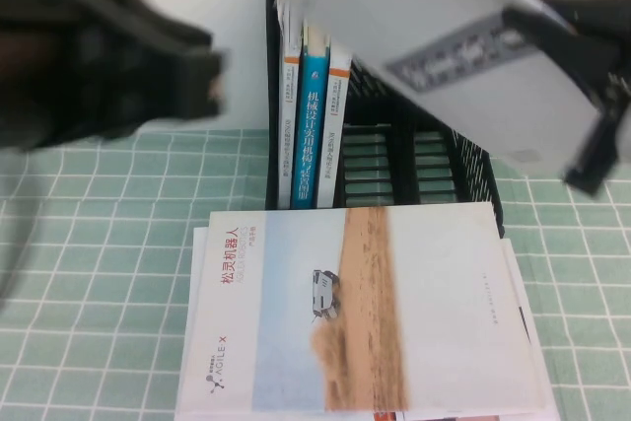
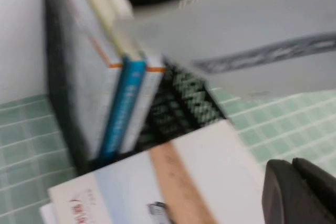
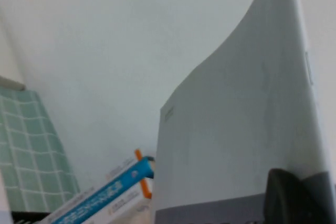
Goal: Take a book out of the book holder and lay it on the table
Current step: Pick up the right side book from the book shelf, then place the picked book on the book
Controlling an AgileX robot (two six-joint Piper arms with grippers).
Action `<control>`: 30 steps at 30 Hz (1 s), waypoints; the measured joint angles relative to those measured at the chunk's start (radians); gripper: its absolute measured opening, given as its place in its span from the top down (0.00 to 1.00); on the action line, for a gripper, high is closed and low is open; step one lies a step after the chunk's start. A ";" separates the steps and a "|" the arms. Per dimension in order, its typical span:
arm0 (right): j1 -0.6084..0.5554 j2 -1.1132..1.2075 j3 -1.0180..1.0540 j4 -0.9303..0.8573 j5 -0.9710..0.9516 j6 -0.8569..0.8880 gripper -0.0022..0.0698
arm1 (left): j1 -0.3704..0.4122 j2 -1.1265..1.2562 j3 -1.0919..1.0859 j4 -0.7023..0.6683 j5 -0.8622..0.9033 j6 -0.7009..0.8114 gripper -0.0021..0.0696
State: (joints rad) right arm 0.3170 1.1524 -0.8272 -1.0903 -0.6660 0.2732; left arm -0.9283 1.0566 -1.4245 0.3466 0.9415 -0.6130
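My right gripper [image 1: 552, 36] is shut on a thin grey-white softcover book [image 1: 444, 36] with a dark patterned band. It holds the book tilted in the air above the black book holder [image 1: 414, 160]. The right wrist view shows this cover [image 3: 236, 129] curving up from my finger [image 3: 294, 198]. A book with a pale blue-white cover, a tan stripe and a small white vehicle [image 1: 365, 313] lies flat on the green checked table [image 1: 99, 244] in front of the holder. My left gripper [image 1: 197, 76] hovers to the left of the holder, shut and empty; it also shows in the left wrist view [image 2: 302, 192].
A blue-spined book [image 1: 314, 125] and white books with orange-banded spines [image 1: 288, 125] stand in the holder's left compartment. More white sheets or books lie under the flat book [image 1: 197, 362]. A white wall stands behind the holder.
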 joint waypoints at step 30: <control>0.451 0.362 0.006 -0.683 0.154 0.413 0.95 | -0.067 -0.261 0.303 -0.109 -0.069 0.000 0.97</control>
State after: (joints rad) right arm 0.7683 1.5140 -0.8211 -1.7736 -0.5117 0.6862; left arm -0.9950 0.7952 -1.1211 0.2372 0.8726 -0.6130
